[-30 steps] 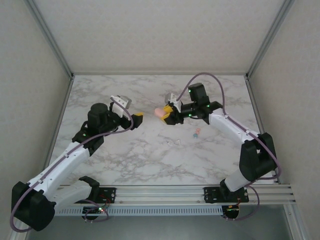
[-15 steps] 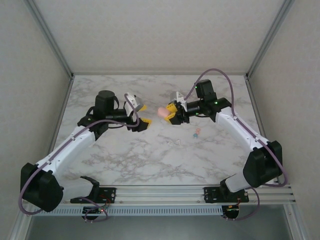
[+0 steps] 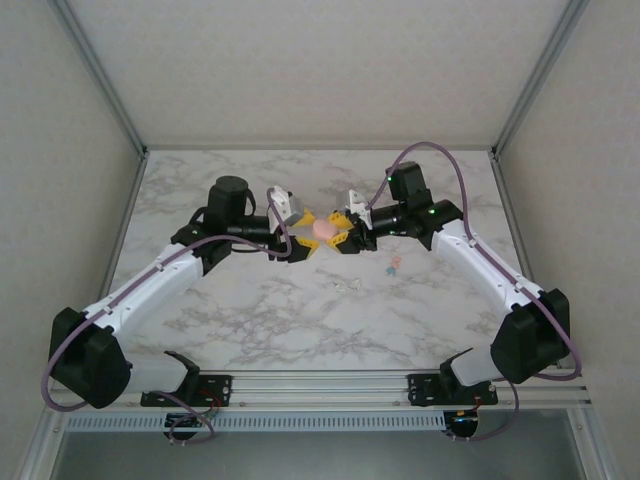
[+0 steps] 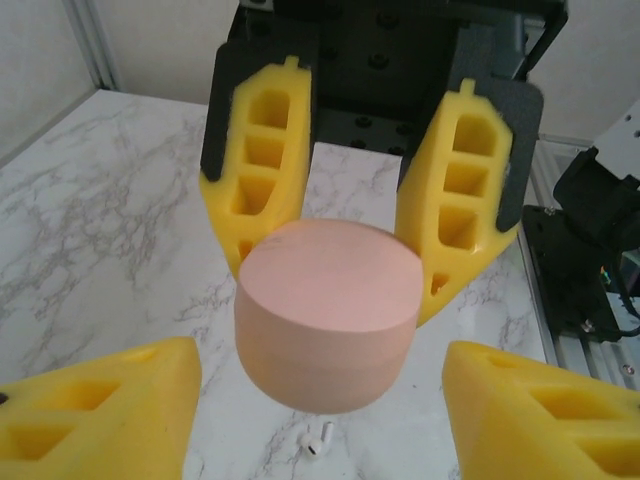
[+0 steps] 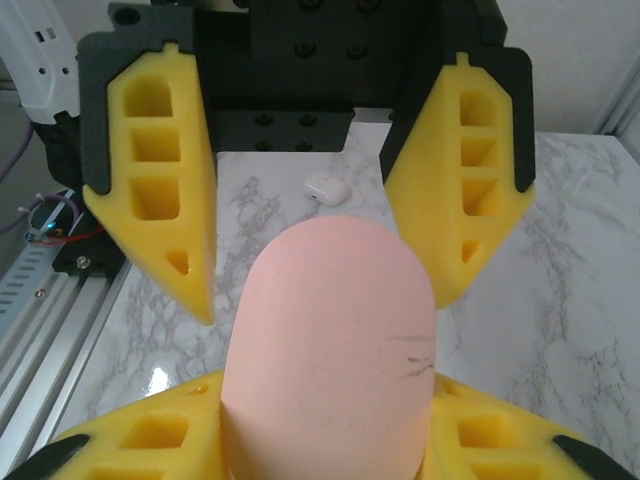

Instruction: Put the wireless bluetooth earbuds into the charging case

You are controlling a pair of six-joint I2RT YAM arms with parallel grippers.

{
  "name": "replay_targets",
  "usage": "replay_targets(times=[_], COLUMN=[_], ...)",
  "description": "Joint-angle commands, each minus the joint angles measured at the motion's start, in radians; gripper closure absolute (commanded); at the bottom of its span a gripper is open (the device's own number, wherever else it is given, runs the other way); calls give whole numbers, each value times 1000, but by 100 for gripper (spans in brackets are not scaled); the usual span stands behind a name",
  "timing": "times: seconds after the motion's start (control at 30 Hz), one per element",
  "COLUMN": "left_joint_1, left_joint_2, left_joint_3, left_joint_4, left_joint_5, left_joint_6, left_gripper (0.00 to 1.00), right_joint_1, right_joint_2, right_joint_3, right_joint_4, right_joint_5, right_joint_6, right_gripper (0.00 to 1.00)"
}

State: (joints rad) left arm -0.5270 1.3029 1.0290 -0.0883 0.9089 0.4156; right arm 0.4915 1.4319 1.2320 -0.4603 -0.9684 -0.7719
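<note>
Left gripper (image 3: 308,232): left of centre in the top view. Jaws open, one finger on either side of the pink case, with gaps showing.
Pink case (image 4: 328,318): centre of the top view, held in the air between the grippers. The lid looks shut.
Right gripper (image 3: 342,231): right of centre, jaws clamped on the pink case.
Risk, drop: the case is smooth and rounded. If the right jaws let go before the left ones bite, it would likely fall to the marble table (image 3: 250,320).
Risk, clash: the two sets of foam fingers crowd one small case and could knock together.
Risk, scatter: the white earbuds (image 4: 318,442) lie under the case, so a fall could scatter them.
Count, cases: two, the pink case and a white case (image 5: 325,186) on the table, upper centre of the right wrist view.
Count, earbuds: apparently two white. Further right, the pink and teal earbuds (image 3: 393,266), one of each. All are too small to be sure.
</note>
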Motion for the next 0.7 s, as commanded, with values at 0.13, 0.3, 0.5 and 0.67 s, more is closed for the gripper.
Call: replay_targets(times=[0.13, 0.3, 0.5, 0.67], left_joint_1=[-18, -27, -29, -29], left_joint_2=[17, 41, 52, 53], left_joint_3=[74, 93, 102, 109], left_joint_4=[-45, -71, -87, -87], left_joint_5=[50, 36, 13, 18], left_joint_6=[19, 26, 37, 37], left_gripper=[40, 40, 40, 48], right_joint_1=[9, 10, 11, 10], right_joint_2=[-16, -11, -13, -7], right_joint_3=[-7, -4, -14, -11], right_joint_4=[42, 62, 76, 69], right_joint_5=[-26, -47, -42, -38], right_joint_6=[11, 33, 46, 46], right_gripper=[65, 65, 65, 65])
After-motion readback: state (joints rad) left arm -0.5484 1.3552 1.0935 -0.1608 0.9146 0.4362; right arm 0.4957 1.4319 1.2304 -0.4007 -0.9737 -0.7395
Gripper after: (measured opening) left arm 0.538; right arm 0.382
